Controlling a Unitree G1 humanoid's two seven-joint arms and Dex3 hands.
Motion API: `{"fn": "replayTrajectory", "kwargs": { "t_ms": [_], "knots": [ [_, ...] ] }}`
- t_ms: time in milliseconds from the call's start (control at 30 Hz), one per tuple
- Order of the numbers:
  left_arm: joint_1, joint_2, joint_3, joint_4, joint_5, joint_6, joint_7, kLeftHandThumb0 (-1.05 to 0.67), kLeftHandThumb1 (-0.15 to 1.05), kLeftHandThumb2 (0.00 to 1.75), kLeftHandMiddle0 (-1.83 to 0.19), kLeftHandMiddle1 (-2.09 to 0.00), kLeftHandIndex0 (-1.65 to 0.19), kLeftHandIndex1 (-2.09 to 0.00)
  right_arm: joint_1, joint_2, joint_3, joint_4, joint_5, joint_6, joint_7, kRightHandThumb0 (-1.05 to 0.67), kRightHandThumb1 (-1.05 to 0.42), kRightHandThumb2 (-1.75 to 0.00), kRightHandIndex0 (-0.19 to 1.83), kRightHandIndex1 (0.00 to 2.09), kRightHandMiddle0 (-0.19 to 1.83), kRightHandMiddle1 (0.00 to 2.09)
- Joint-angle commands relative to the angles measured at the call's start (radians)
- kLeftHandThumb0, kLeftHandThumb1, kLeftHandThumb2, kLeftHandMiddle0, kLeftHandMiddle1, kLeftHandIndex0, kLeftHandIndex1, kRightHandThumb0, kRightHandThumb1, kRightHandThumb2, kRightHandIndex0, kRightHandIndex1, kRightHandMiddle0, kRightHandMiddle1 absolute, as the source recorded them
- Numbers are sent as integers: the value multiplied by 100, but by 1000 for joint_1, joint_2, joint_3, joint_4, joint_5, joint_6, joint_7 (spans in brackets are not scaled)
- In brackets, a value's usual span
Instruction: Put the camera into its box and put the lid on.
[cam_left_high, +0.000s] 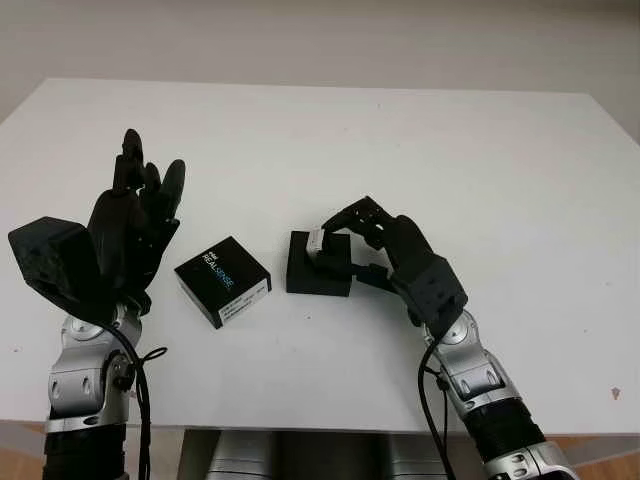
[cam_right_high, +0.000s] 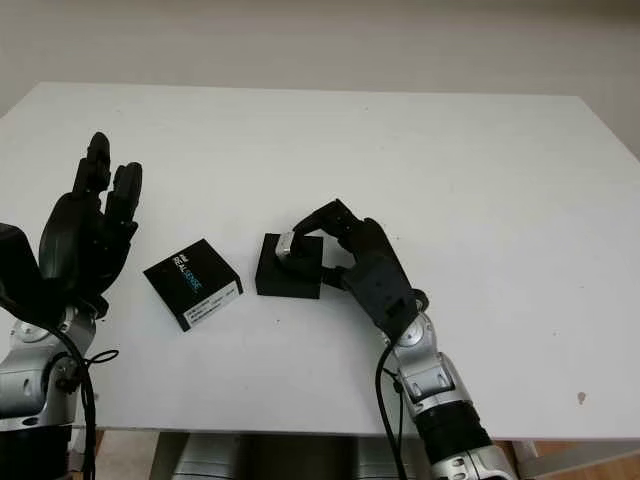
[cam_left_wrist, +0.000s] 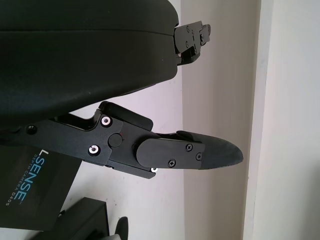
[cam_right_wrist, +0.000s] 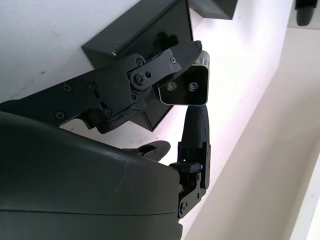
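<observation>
Grasping the camera (cam_left_high: 316, 241), the right hand (cam_left_high: 385, 245) sat a little right of the middle of the head-camera frame, its arm rising from the bottom right corner. The fingers (cam_right_wrist: 196, 127) were curled round the small silver-edged body, which showed in the right wrist view as a dark face with two screw heads (cam_right_wrist: 183, 86). The camera was held just over the box (cam_left_high: 318, 266), a small black open tray lying at the centre of the frame on the white table (cam_left_high: 400, 140); whether the camera's underside touched the tray's inside could not be told. The hand's thumb side pressed close to the tray's right edge.

Just left of the box, near it but apart, lay the lid (cam_left_high: 223, 281), a black square piece turned at an angle, with white lettering on its top and a pale label on its side. In the left wrist view part of that lettering appeared in the lower left corner (cam_left_wrist: 30, 187).

Further left, the left hand (cam_left_high: 125, 235) stood raised at the left side of the frame, palm turned toward the lid, open and holding nothing, clear of the tabletop. Its forearm came up from the bottom left corner.
</observation>
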Motion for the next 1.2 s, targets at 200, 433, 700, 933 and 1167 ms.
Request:
{"fn": "replayTrajectory", "kwargs": {
  "t_ms": [200, 433, 700, 933, 1167],
  "knots": [
    [0, 3, 2, -6, -2, -10, -6, -69, 105, 32, 19, -1, 19, -2, -14, 34, -44, -94, 94, 121, 56, -45, -93, -5, 44, 7, 37, 156],
    [1, -3, -1, -7, 2, -13, -1, -69, 105, 33, 19, -1, 19, -2, -23, 25, -57, -149, 138, 201, 110, -43, -94, -6, 40, 5, 33, 159],
    [2, -6, 0, -13, -1, -11, 7, -69, 105, 32, 19, -2, 19, -2, -61, -41, -67, -230, 164, 367, 217, -41, -94, -5, 35, 3, 29, 161],
    [0, -1, -1, -10, -4, -6, -1, -68, 105, 34, 19, 0, 19, -1, -97, -105, -71, -213, 158, 392, 268, -42, -93, -5, 36, 4, 34, 160],
    [-1, -1, 0, -9, -2, -10, 0, -69, 105, 33, 19, 0, 19, -1, -111, -125, -76, -200, 158, 374, 285, -42, -92, -5, 36, 4, 35, 160]
  ]
}}
